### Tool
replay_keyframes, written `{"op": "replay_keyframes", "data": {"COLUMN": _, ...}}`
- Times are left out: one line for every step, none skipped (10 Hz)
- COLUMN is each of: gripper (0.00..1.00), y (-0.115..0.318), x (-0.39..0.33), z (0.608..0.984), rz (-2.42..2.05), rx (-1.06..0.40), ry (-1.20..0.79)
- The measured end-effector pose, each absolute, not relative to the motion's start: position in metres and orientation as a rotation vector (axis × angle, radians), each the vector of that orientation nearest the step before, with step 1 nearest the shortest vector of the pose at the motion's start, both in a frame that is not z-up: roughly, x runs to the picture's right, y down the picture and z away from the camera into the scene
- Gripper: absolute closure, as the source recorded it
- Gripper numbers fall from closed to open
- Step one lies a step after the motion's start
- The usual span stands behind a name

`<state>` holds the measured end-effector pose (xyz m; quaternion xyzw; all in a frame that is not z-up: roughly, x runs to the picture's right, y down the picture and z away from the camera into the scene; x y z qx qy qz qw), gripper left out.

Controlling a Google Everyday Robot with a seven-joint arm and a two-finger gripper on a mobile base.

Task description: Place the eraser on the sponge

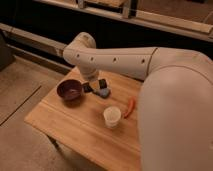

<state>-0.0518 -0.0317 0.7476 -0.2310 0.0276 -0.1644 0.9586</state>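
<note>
Arm pose: the white arm (120, 60) reaches from the robot's bulk on the right, across and above the far side of the wooden table (65, 130). It bends at a rounded joint above the table's far left corner, and from there the last link drops steeply toward the tabletop.

Gripper (94, 84): well above the table, between the maroon bowl (70, 91) and the sponge (104, 93). The claw is closed, but you cannot tell whether it is pinching anything; dark shapes crowd under the wrist.

Eraser (102, 83): you cannot make it out; the small dark block close under the wrist is part of the gripper. Whether the eraser rests on the sponge, on the table or in the claw cannot be told. A second dark patch sits on the bowl side of the gripper; you cannot identify it.

Sponge: flat on the table, just right of the bowl.

Others: white cup (112, 116) upright, nearer the camera; orange-red object (130, 106) just right of the cup.
</note>
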Motion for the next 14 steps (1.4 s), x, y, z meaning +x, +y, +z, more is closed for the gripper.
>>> {"op": "replay_keyframes", "data": {"gripper": 1.00, "y": -0.035, "x": -0.050, "z": 0.751, "rz": -0.333, "rx": -0.469, "ry": 0.060}}
{"op": "replay_keyframes", "data": {"gripper": 1.00, "y": -0.039, "x": -0.048, "z": 0.755, "rz": -0.334, "rx": -0.472, "ry": 0.068}}
{"op": "replay_keyframes", "data": {"gripper": 1.00, "y": -0.042, "x": -0.047, "z": 0.758, "rz": -0.332, "rx": -0.475, "ry": 0.077}}
{"op": "replay_keyframes", "data": {"gripper": 1.00, "y": -0.047, "x": -0.044, "z": 0.763, "rz": -0.325, "rx": -0.480, "ry": 0.090}}
{"op": "replay_keyframes", "data": {"gripper": 1.00, "y": -0.051, "x": -0.039, "z": 0.768, "rz": -0.316, "rx": -0.486, "ry": 0.104}}
{"op": "replay_keyframes", "data": {"gripper": 1.00, "y": -0.054, "x": -0.034, "z": 0.775, "rz": -0.302, "rx": -0.497, "ry": 0.119}}
{"op": "replay_keyframes", "data": {"gripper": 1.00, "y": -0.056, "x": -0.031, "z": 0.778, "rz": -0.293, "rx": -0.503, "ry": 0.128}}
{"op": "replay_keyframes", "data": {"gripper": 1.00, "y": -0.057, "x": -0.029, "z": 0.781, "rz": -0.286, "rx": -0.508, "ry": 0.136}}
{"op": "replay_keyframes", "data": {"gripper": 1.00, "y": -0.060, "x": -0.027, "z": 0.786, "rz": -0.277, "rx": -0.514, "ry": 0.147}}
{"op": "replay_keyframes", "data": {"gripper": 1.00, "y": -0.060, "x": -0.028, "z": 0.789, "rz": -0.274, "rx": -0.516, "ry": 0.150}}
{"op": "replay_keyframes", "data": {"gripper": 1.00, "y": -0.061, "x": -0.031, "z": 0.791, "rz": -0.276, "rx": -0.519, "ry": 0.150}}
{"op": "replay_keyframes", "data": {"gripper": 1.00, "y": -0.061, "x": -0.033, "z": 0.794, "rz": -0.280, "rx": -0.523, "ry": 0.147}}
{"op": "replay_keyframes", "data": {"gripper": 1.00, "y": -0.059, "x": -0.036, "z": 0.797, "rz": -0.283, "rx": -0.527, "ry": 0.145}}
{"op": "replay_keyframes", "data": {"gripper": 1.00, "y": -0.057, "x": -0.038, "z": 0.800, "rz": -0.286, "rx": -0.533, "ry": 0.143}}
